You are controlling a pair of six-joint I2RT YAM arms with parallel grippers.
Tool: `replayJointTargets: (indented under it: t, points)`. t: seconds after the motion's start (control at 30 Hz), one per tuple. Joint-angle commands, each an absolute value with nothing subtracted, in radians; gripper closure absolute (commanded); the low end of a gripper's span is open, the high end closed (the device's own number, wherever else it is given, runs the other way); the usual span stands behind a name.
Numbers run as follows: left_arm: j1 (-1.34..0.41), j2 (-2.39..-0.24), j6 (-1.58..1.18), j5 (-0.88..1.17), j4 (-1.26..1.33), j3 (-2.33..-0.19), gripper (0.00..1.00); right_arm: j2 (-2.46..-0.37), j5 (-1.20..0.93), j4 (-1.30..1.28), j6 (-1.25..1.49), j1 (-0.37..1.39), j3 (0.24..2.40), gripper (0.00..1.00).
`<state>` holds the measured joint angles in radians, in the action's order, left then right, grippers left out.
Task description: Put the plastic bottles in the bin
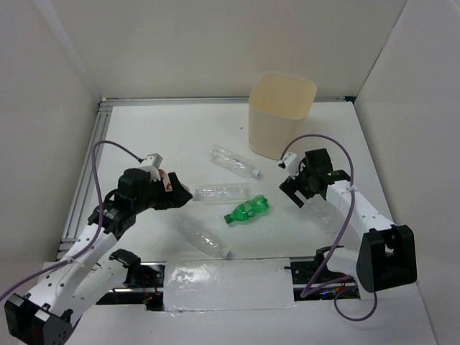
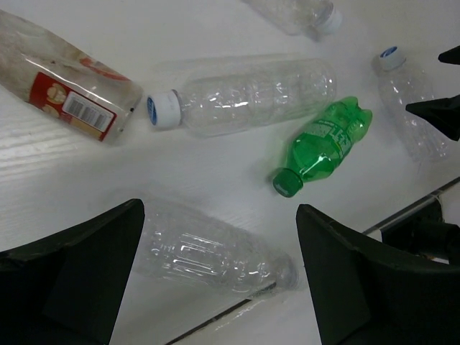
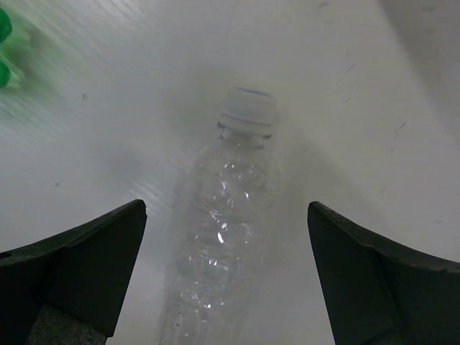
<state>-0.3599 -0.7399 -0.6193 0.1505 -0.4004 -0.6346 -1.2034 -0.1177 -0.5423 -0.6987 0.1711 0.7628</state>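
Note:
The cream-beige bin [image 1: 282,113] stands at the back right. Several bottles lie on the table. One clear bottle [image 1: 233,161] lies left of the bin, another [image 1: 221,193] mid-table, and the green bottle [image 1: 247,210] beside it. My left gripper [image 1: 181,195] is open above the table. In its wrist view a clear bottle [image 2: 215,251] lies between its fingers, below them, with the red-labelled packet [image 2: 68,90] at upper left. My right gripper [image 1: 305,192] is open over a clear white-capped bottle [image 3: 226,230], which lies lengthwise between its fingers.
White walls enclose the table on three sides. A taped seam [image 1: 223,284] runs along the near edge between the arm bases. A metal rail [image 1: 86,180] borders the left side. The right fingers [image 2: 438,111] show at the left wrist view's right edge.

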Motion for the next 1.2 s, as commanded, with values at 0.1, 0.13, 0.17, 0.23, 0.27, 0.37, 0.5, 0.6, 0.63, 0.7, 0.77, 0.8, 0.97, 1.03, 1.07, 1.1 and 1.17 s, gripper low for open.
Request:
replayJointTargets:
  t: [0.1,0.13,0.17,0.23,0.27,0.37,0.5,0.6,0.63,0.7,0.77,0.8,0.97,1.03,1.07,1.1,1.17]
  points:
    - [-0.5,-0.768,-0.693,0.085,-0.373,-0.64,0.0,-1.25,-0.077,-0.558,-0.635,0.132,0.683,0.0]
    - [-0.517,-0.769,-0.693,0.068,-0.373,-0.64,0.0,-1.262,-0.077,-0.558,-0.635,0.121,0.669,0.01]
    - [-0.535,-0.769,-0.709,0.051,-0.373,-0.64,0.0,-1.272,-0.077,-0.548,-0.635,0.121,0.658,0.02]
    - [-0.578,-0.769,-0.736,0.015,-0.396,-0.64,0.0,-1.285,-0.095,-0.535,-0.646,0.11,0.647,0.11]
    - [-0.592,-0.769,-0.75,0.006,-0.396,-0.64,0.0,-1.304,-0.11,-0.535,-0.646,0.11,0.647,0.15]
    - [-0.656,-0.769,-0.808,-0.029,-0.405,-0.614,0.0,-1.35,-0.15,-0.535,-0.657,0.11,0.638,0.31]
    - [-0.73,-0.779,-0.899,-0.072,-0.405,-0.581,0.0,-1.35,-0.265,-0.618,-0.732,0.1,0.698,0.52]
    - [-0.802,-0.793,-0.971,-0.121,-0.414,-0.557,0.0,-1.281,-0.455,-0.791,-0.895,0.1,0.815,0.58]
    - [-0.839,-0.813,-1.006,-0.149,-0.425,-0.557,0.0,-1.257,-0.582,-0.84,-0.992,0.091,0.859,0.6]
    - [-0.879,-0.848,-1.047,-0.179,-0.472,-0.577,0.0,-1.198,-0.704,-0.95,-1.061,0.091,1.011,0.61]
    - [-0.949,-0.896,-1.147,-0.248,-0.533,-0.619,0.0,-1.187,-0.822,-0.965,-1.05,0.118,1.119,0.61]
    - [-0.974,-0.949,-1.172,-0.268,-0.552,-0.635,0.0,-1.187,-0.848,-0.924,-1.02,0.129,1.171,0.61]
    - [-1.089,-1.097,-1.336,-0.337,-0.627,-0.732,0.0,-1.27,-0.962,-0.708,-0.741,0.144,1.482,0.61]
    - [-1.098,-1.136,-1.373,-0.337,-0.641,-0.75,0.0,-1.288,-0.963,-0.509,-0.565,0.144,1.537,0.62]
    - [-1.098,-1.17,-1.373,-0.347,-0.641,-0.75,0.0,-1.301,-0.944,-0.435,-0.505,0.155,1.546,0.62]
    - [-1.098,-1.184,-1.382,-0.347,-0.641,-0.761,0.0,-1.311,-0.88,-0.367,-0.423,0.155,1.546,0.62]
    - [-1.098,-1.195,-1.382,-0.357,-0.62,-0.761,0.0,-1.365,-0.807,-0.229,-0.387,0.164,1.595,0.62]
